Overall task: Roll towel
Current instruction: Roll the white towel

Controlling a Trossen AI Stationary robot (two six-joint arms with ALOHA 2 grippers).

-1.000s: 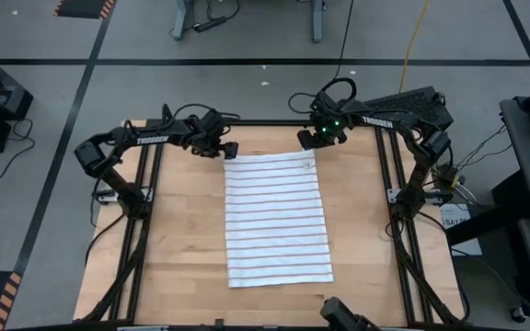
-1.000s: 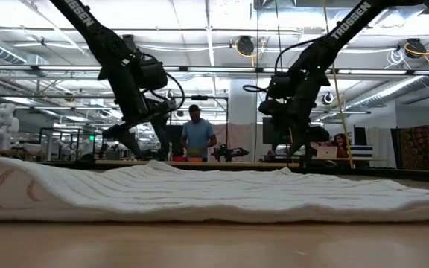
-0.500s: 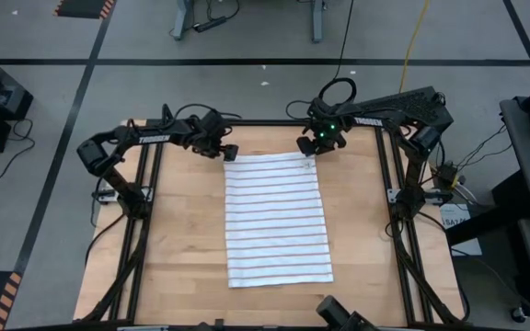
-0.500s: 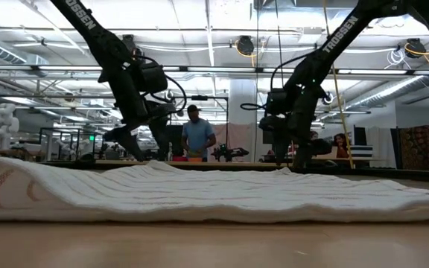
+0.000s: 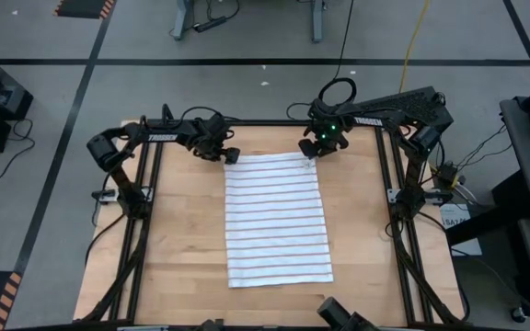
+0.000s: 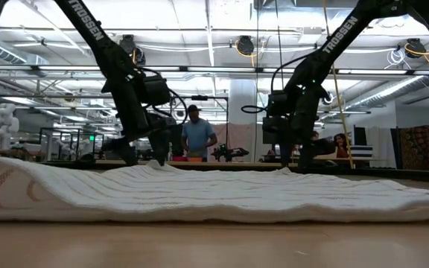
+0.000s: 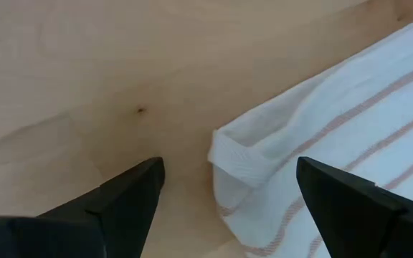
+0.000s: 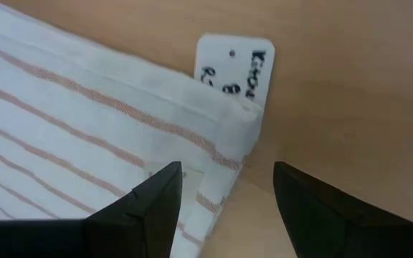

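The towel [image 5: 278,219] is lying flat on the table [image 5: 182,239]. I'm hovering both claws, left [image 7: 228,188] and right [image 8: 226,192], open over its far corners. I'm judging both should pinch together, evenly.

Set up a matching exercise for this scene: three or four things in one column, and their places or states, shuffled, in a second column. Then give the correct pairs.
Things:
1. towel
2. tag
3. left gripper
4. right gripper

Places or states:
A. open over the towel's far left corner
B. spread flat on the table, unrolled
C. open over the towel's far right corner
D. sticking out from the towel's edge onto bare wood

Pairs: 1-B, 2-D, 3-A, 4-C
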